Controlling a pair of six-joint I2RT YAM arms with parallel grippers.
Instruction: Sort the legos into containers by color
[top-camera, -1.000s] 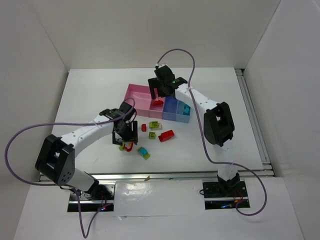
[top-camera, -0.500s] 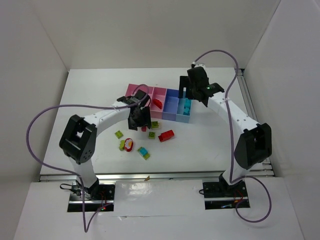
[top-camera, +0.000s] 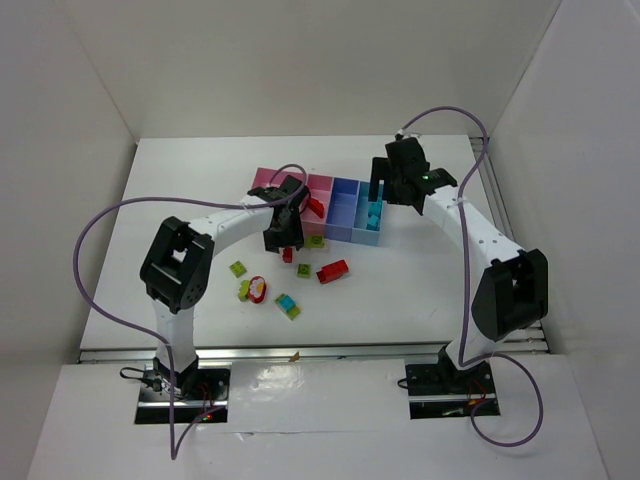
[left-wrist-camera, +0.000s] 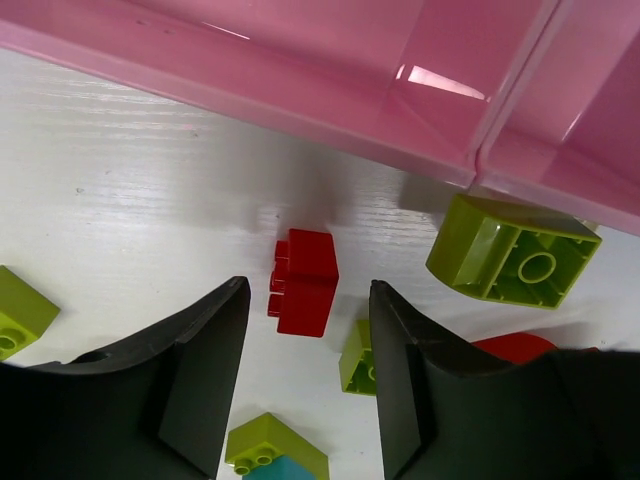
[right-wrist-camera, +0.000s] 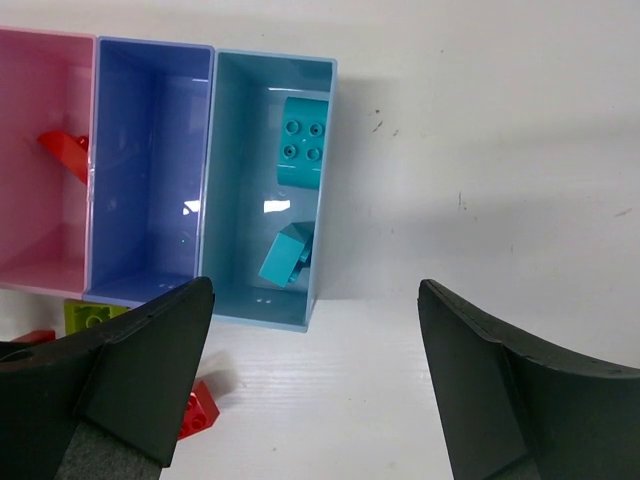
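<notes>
So there's a row of four bins on the white worktop: two pink, one blue, one light blue. The light blue bin has two teal bricks in it, one studs-up near the far end and one tipped over closer to the front. One red piece sits in the pink bin next to the blue one.

The left claw is down low just in front of the pink bins, fingers spread on either side of a small red brick and not touching it yet. A lime brick lies on its side right against the pink wall.

Loose on the worktop from the top view I count three red pieces and four single lime ones, plus a teal-and-lime pair nearest the arm bases. The biggest red one is out in front of the blue bin.

The right claw hangs over the light blue end of the row, spread wide with nothing in it
</notes>
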